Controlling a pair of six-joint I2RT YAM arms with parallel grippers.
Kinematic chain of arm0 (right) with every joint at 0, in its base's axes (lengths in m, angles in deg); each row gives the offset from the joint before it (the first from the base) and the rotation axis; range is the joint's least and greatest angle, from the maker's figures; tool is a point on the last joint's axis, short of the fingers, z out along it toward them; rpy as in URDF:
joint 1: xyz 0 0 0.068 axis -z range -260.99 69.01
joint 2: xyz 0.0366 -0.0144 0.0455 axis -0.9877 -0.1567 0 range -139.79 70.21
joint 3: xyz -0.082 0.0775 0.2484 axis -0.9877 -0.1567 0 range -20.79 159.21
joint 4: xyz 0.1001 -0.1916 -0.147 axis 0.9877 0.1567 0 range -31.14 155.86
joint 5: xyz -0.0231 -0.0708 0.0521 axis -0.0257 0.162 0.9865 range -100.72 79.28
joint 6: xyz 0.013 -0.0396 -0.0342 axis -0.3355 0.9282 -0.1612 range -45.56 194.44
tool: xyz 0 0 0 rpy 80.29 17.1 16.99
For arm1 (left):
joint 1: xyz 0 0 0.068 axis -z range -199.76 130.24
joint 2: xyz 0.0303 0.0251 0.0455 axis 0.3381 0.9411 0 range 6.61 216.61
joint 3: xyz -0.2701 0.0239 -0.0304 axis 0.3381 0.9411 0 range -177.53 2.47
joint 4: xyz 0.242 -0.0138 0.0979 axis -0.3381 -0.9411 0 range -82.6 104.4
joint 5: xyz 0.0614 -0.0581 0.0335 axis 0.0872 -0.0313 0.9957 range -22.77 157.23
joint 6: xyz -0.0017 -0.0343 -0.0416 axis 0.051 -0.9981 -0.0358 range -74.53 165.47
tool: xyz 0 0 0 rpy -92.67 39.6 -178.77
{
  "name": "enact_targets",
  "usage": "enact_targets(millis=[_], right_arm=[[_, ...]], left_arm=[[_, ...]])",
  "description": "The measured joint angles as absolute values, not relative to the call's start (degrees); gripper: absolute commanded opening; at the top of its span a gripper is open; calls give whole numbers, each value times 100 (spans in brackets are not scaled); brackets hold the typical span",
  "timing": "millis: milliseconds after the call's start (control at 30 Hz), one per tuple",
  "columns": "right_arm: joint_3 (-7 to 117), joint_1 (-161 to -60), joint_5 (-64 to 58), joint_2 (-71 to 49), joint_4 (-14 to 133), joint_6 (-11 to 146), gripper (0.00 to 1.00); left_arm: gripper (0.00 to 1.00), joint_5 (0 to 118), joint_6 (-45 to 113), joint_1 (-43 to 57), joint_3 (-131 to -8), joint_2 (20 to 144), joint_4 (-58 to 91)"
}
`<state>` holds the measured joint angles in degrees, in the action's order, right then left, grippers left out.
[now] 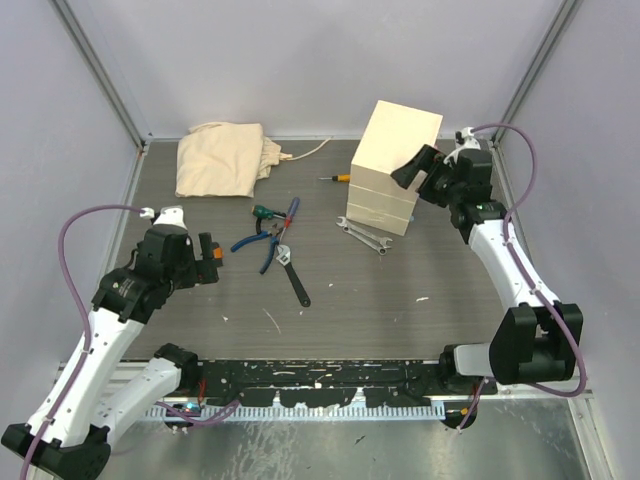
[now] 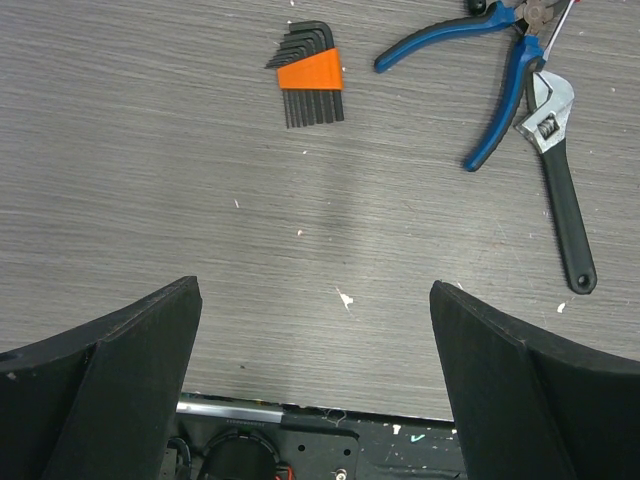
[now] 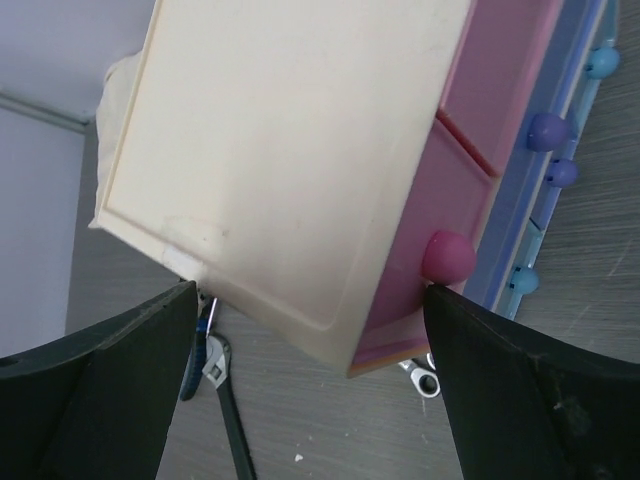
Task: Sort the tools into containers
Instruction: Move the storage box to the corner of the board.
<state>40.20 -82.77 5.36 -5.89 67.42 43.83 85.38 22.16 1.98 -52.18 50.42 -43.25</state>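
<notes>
The tools lie loose around the middle of the table (image 1: pixel 400 300). The blue-handled pliers (image 1: pixel 262 243) are crossed with the long red-and-blue-handled screwdriver, and the black-handled adjustable wrench (image 1: pixel 293 275) is at their 5 o'clock. The two silver spanners (image 1: pixel 364 236) lie just beside the foot of the cream chest (image 1: pixel 398 150), which stands at the table's 1 o'clock. The orange-handled screwdriver (image 1: pixel 334 177) is at the chest's 9 o'clock.

The left gripper (image 2: pixel 315 292) hangs spread wide and empty over bare table, with a hex-key set (image 2: pixel 310 85) at its 2 o'clock. The right gripper (image 3: pixel 310 288) is also spread wide and holds nothing. One of its fingers (image 3: pixel 540 400) is just beside the pink knob (image 3: pixel 448 257) of the pink drawer (image 3: pixel 465 140).

The tools are steel, so likely stiff and dense. The wrench looks head-heavy and would be best pinched across the handle close to the head. The pliers' sleeved handles should give good friction. The spanners are thin, flat and probably slippery, so the fingers would have to straddle a shank squarely. The knobs are small and round, and the chest may slide when a drawer is pulled.

From above, the drawer fronts face away and cannot be seen. The right wrist view shows only a slanted strip of them, with the light-blue drawer's front cut off. The pink drawer may be slightly ajar, though the angle makes this hard to tell. The green screwdriver's shaft shows just above the pliers.
</notes>
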Motion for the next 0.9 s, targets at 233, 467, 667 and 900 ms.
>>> enact_targets(millis=[233, 467, 667, 900], right_arm=[[3937, -8526, 433, -342, 6914, 4306, 100], [4112, -8502, -323, 69, 7526, 4741, 100], [4582, -7971, -500, 38, 7806, 5102, 100], [5789, -7125, 99, -1046, 7670, 5174, 100]], left_arm=[[98, 8538, 2216, 198, -5218, 5049, -4325], [98, 8505, 2225, 198, -5231, 4970, -4312], [98, 8326, 2220, 198, -5478, 5005, -4255], [98, 8361, 2008, 198, -5710, 5252, -4058]])
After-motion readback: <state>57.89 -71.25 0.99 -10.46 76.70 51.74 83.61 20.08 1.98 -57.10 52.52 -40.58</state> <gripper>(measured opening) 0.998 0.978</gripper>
